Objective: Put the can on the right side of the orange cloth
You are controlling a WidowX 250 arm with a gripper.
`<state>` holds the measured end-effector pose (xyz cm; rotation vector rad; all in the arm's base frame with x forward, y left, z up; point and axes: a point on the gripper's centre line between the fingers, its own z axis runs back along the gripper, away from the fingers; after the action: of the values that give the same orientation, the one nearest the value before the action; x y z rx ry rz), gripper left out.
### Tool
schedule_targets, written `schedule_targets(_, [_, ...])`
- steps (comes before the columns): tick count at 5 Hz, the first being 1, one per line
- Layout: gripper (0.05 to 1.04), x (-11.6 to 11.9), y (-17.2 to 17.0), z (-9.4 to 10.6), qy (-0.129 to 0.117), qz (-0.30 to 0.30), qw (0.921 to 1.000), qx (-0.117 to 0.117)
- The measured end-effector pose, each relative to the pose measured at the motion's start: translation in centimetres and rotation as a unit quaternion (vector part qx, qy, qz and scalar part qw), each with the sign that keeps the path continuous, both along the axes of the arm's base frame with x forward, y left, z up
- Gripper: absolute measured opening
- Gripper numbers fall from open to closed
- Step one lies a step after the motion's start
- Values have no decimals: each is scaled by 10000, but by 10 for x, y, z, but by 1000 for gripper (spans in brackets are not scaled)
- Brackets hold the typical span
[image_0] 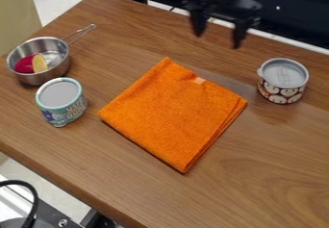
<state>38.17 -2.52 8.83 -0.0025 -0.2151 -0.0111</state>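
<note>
Brown wood grain ran across the bench (263,174), with the folded orange cloth (170,114) lying flat and askew near its middle, and I had my black claw (218,40) released over the far part, its fingers spread with nothing between them. To the left sat a metal pan (31,80), handle angled away from me, and just beside it I saw the teal-rimmed can (57,92) upright, left of the cloth. Another can, silver-lidded (283,75), stood upright right of the cloth, while the pan held a magenta piece (24,64) and a yellow piece (40,63).
</note>
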Motion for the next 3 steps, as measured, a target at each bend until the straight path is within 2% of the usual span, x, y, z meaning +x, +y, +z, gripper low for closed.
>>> schedule_targets(1, [998, 20, -28, -10, -86, -53, 9999, 16])
schedule_targets(2, [998, 31, -49, -11, -398, -192, 9989, -128])
schedule_targets(3, [998, 42, -66, -17, -754, -450, 9961, -58])
